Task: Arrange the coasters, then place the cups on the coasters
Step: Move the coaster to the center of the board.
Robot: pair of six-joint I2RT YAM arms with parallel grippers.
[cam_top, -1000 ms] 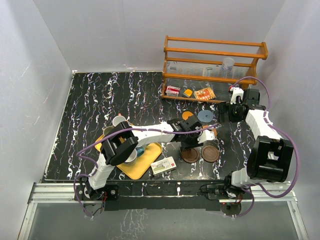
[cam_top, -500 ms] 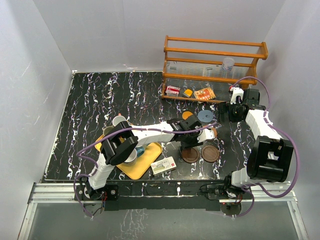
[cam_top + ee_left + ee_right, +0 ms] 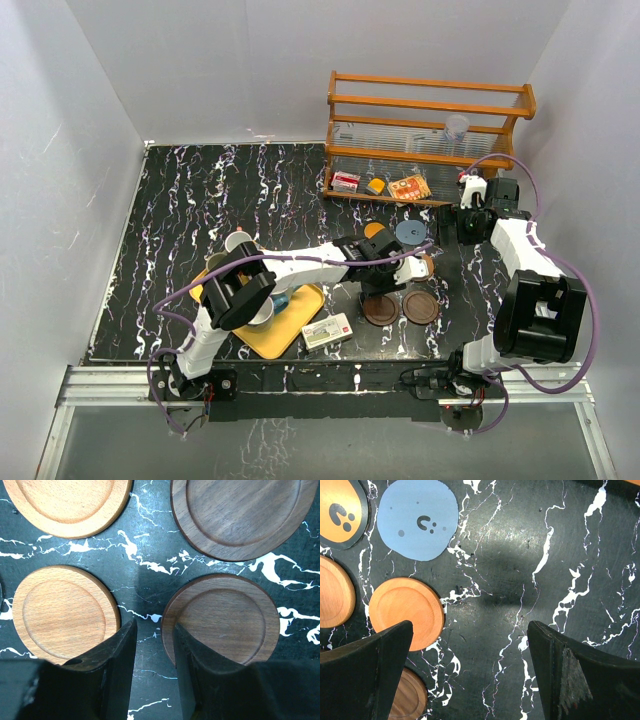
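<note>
In the top view the left arm (image 3: 300, 265) reaches across to the centre right of the frame, where the coasters (image 3: 421, 307) lie in a cluster on the black marbled table (image 3: 200, 200). The left wrist view shows the left gripper (image 3: 154, 626) with its fingers a narrow way apart and only bare tabletop between them. It hangs over the gap between a light beech coaster (image 3: 65, 612) at lower left and a dark walnut coaster (image 3: 222, 620) at lower right. Whether it touches the table I cannot tell. A second light coaster (image 3: 65, 502) and a second dark coaster (image 3: 240, 515) lie along the top edge of that view.

The right gripper (image 3: 470, 625) is spread wide and holds nothing, above bare table. In its view a grey-blue coaster (image 3: 417, 522) lies at upper left. An orange black-rimmed coaster (image 3: 340, 512) is just beside it in the corner, and an orange-brown coaster (image 3: 405, 610) lies below.

The cups (image 3: 238, 243) sit at the yellow tray (image 3: 275, 340) in the lower left of the top view. A white one shows at its far edge, and the rest are mostly hidden by the left arm.
</note>
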